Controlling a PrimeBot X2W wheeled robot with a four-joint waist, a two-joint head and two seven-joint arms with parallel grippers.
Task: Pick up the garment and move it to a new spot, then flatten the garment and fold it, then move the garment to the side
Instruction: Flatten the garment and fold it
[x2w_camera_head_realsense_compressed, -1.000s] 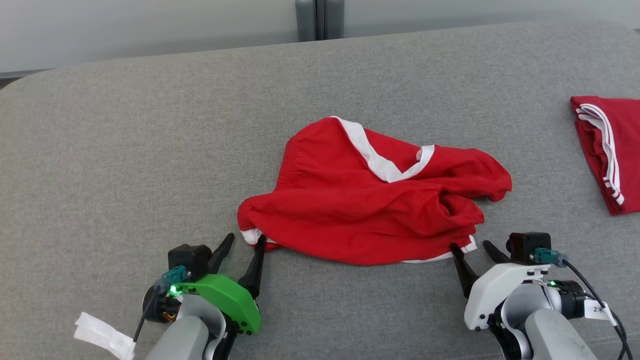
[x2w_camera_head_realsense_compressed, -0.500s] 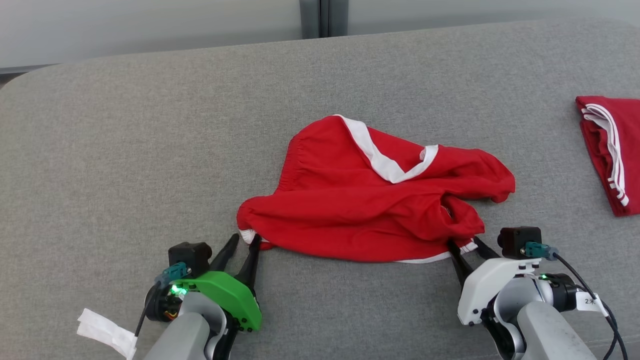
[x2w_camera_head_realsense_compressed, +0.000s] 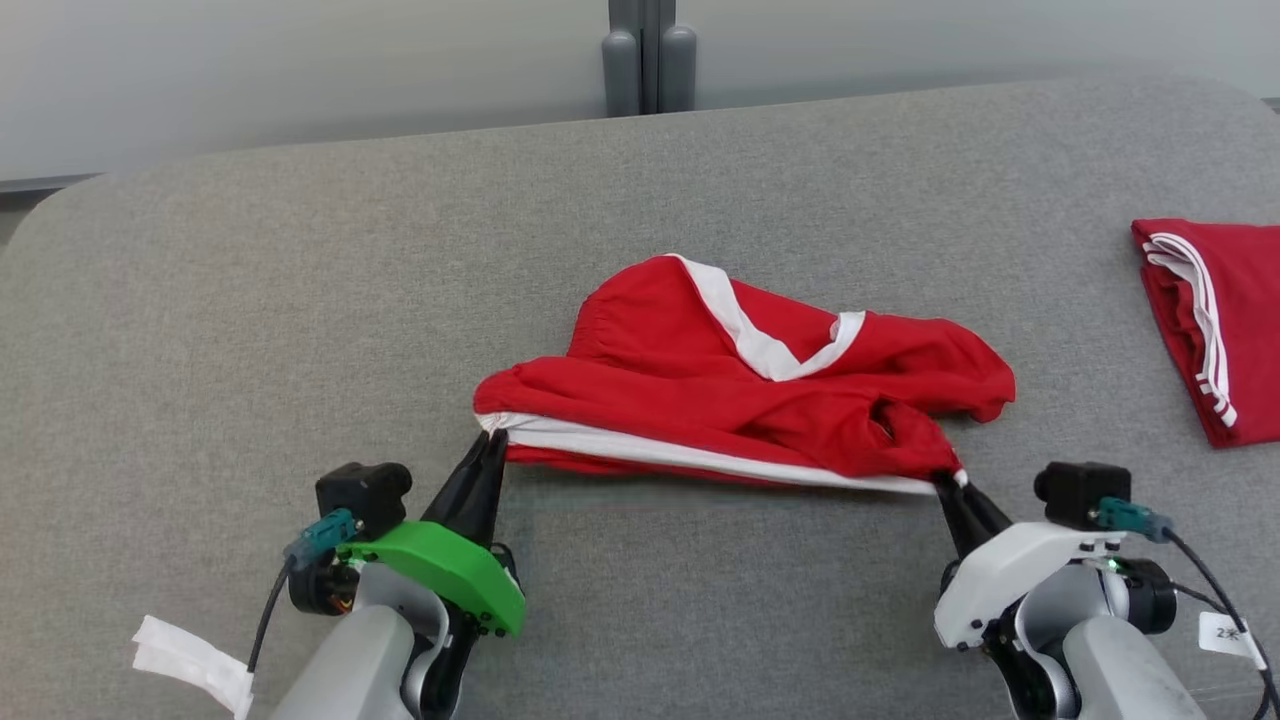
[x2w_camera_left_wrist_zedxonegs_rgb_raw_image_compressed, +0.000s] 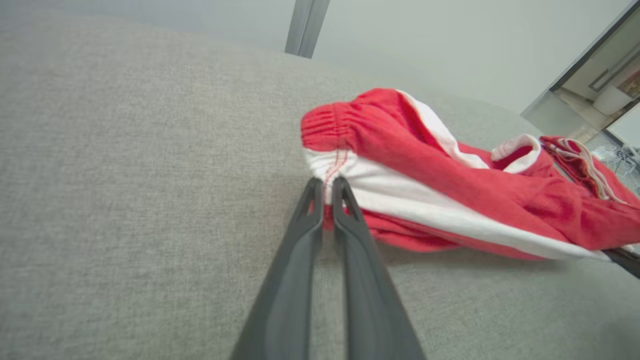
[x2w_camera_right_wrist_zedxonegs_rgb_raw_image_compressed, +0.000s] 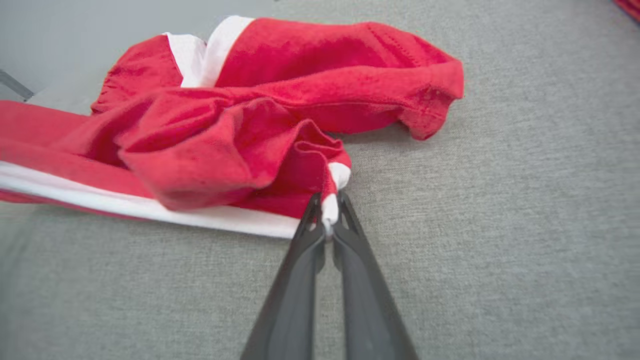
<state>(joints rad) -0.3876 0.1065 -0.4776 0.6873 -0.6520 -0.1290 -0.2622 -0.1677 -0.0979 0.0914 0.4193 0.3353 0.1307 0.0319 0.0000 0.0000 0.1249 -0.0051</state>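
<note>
Red garment (x2w_camera_head_realsense_compressed: 740, 400), shorts by the look of the gathered waist and white trim, lies crumpled near the middle of the grey table (x2w_camera_head_realsense_compressed: 250, 300), slightly toward the robot. Left gripper (x2w_camera_head_realsense_compressed: 487, 448): jaws closed on the left end of the white hem band (x2w_camera_head_realsense_compressed: 700, 455); the left wrist view shows the stitched corner pinched right at the tips (x2w_camera_left_wrist_zedxonegs_rgb_raw_image_compressed: 325, 184). Right gripper (x2w_camera_head_realsense_compressed: 948, 482): jaws closed on the right end of the same band, with a small white tuck caught between the tips in the right wrist view (x2w_camera_right_wrist_zedxonegs_rgb_raw_image_compressed: 327, 202). The band runs nearly straight between the two grips, and a shadow beneath suggests the near edge is just off the table; the rest of the cloth rests on the surface, bunched, with one leg opening flopped out to the right. Handling, as a judgement: light, thin, soft knit with no stiffness, so it will sag and drape from whatever holds it. No breakage risk. The main risk is a shallow pinch sliding off, or catching one layer only so the lower layer drags. The doubled, seamed hem is the firmest place to hold, and two corners well apart should let it hang flat. A folded red garment (x2w_camera_head_realsense_compressed: 1210, 320) sits at the right edge, well apart.
</note>
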